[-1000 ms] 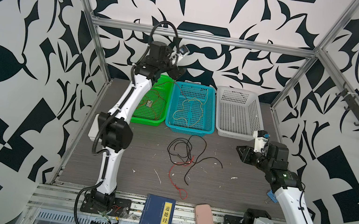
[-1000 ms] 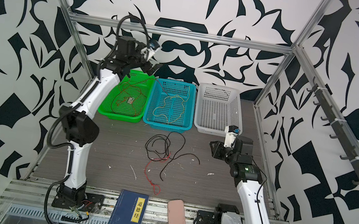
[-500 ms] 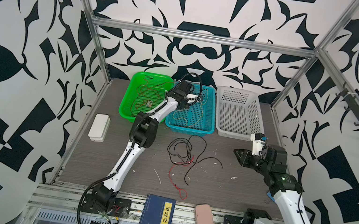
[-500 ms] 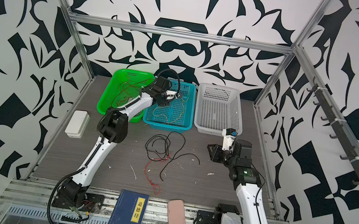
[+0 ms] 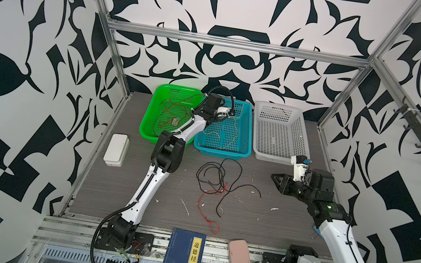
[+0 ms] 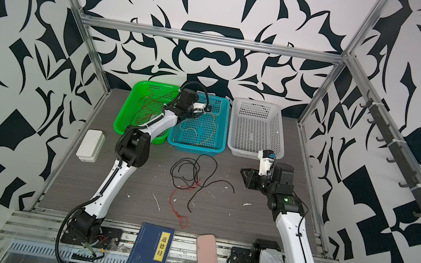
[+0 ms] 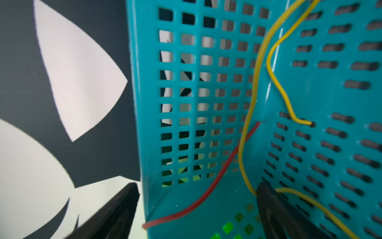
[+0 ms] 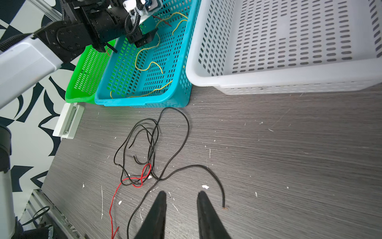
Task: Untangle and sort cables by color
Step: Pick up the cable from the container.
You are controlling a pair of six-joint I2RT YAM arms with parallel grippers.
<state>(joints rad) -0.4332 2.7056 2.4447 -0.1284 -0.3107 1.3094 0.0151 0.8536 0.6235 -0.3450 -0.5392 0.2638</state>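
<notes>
We see the left basket (image 5: pixel 149 112), middle basket (image 5: pixel 222 150) and right basket (image 5: pixel 274 158) abreast along the table's (image 5: pixel 274 229) far edge. The loose cables (image 5: pixel 218 190) lie tangled mid-table, just near of the middle basket.

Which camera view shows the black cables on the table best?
The right wrist view: the black cables lie close, each loop distinct. Both top views show them small and thin. The left wrist view misses them, showing the blue basket.

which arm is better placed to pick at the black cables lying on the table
Right. The right hand hovers open and empty beside the black cables; the left hand is away inside the blue basket.
</notes>
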